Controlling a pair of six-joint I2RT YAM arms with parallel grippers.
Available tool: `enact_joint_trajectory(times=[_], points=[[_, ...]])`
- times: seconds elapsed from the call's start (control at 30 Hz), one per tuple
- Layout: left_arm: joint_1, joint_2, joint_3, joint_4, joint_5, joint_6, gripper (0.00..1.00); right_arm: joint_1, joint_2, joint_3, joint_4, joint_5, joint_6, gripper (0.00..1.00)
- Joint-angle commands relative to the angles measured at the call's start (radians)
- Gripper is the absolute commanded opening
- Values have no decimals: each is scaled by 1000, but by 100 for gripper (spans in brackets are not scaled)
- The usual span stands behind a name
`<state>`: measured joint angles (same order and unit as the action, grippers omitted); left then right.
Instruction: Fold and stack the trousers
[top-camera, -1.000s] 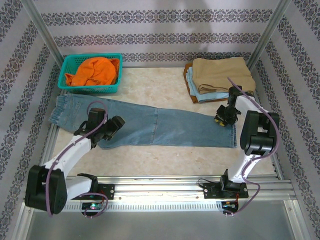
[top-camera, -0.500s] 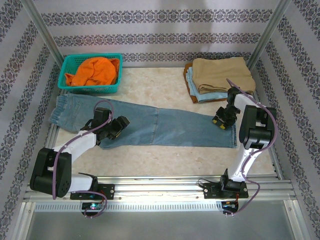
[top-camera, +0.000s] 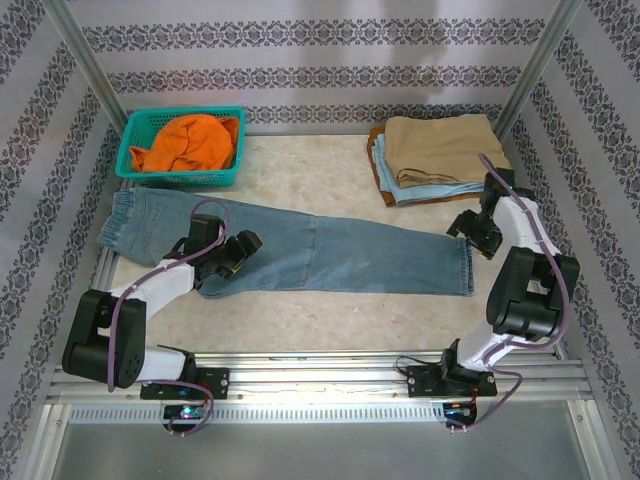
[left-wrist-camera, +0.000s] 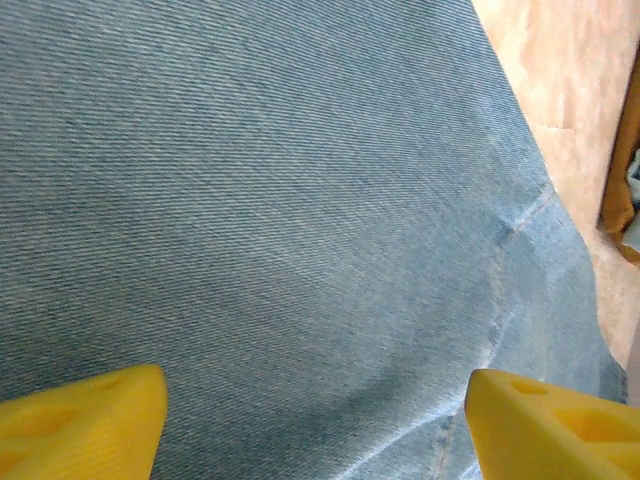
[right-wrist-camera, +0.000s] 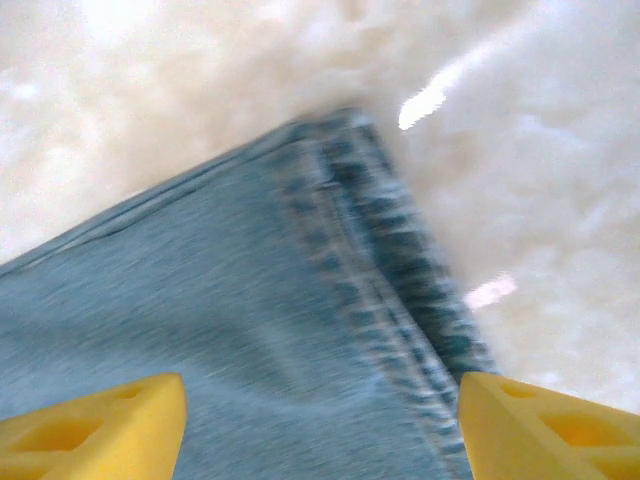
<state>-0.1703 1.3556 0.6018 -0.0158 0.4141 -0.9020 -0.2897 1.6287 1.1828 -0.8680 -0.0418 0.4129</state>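
The table (top-camera: 330, 170) carries everything, and the trousers (top-camera: 330, 255) lie flat across its middle at a slight slant, waist toward the table's left edge and hemmed cuffs toward its right edge. They read as a single long strip, so the legs seem to lie one on the other, and the lengthwise fold looks done. The crosswise folds and the stacking are not yet done. At the table's far right corner sits a stack of folded garments (top-camera: 440, 150) with tan trousers on top, likely where the jeans should end up. At the table's far left corner stands a teal basket (top-camera: 175, 179) holding an orange garment (top-camera: 190, 140). The left tool (top-camera: 240, 247) hovers over the table's left-centre, above the thigh part of the denim. Its yellow fingertips (left-wrist-camera: 80, 425) stand wide apart with only flat cloth between them, gripping nothing. The right tool (top-camera: 465, 225) hangs near the table's right edge, above the far corner of the cuff (right-wrist-camera: 400, 290). It too is spread wide and empty, the hem lying loose on the marble between its fingertips (right-wrist-camera: 545, 425). The work is about a third done.
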Motion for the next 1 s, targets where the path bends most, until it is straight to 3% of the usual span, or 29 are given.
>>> enact_joint_trajectory(times=[0.0,0.33,0.43,0.63,0.77,0.97], points=[[-3,-29,-5,37,40,-8,79,-36,68,-18,-21,26,-44,74],[0,-57,15,19,71,-11,80,-75,299,48,-18,-156,-93,66],[2,-48,24,19,80,-12,80,-83,308,56,-19,-168,-97,52],[5,-42,45,-7,77,3,80,-96,307,59,-15,-203,-89,2],[5,-54,50,-28,71,9,80,-95,228,24,5,-204,-57,0],[12,-85,68,-96,31,46,80,-77,-26,-23,2,-191,-1,0]])
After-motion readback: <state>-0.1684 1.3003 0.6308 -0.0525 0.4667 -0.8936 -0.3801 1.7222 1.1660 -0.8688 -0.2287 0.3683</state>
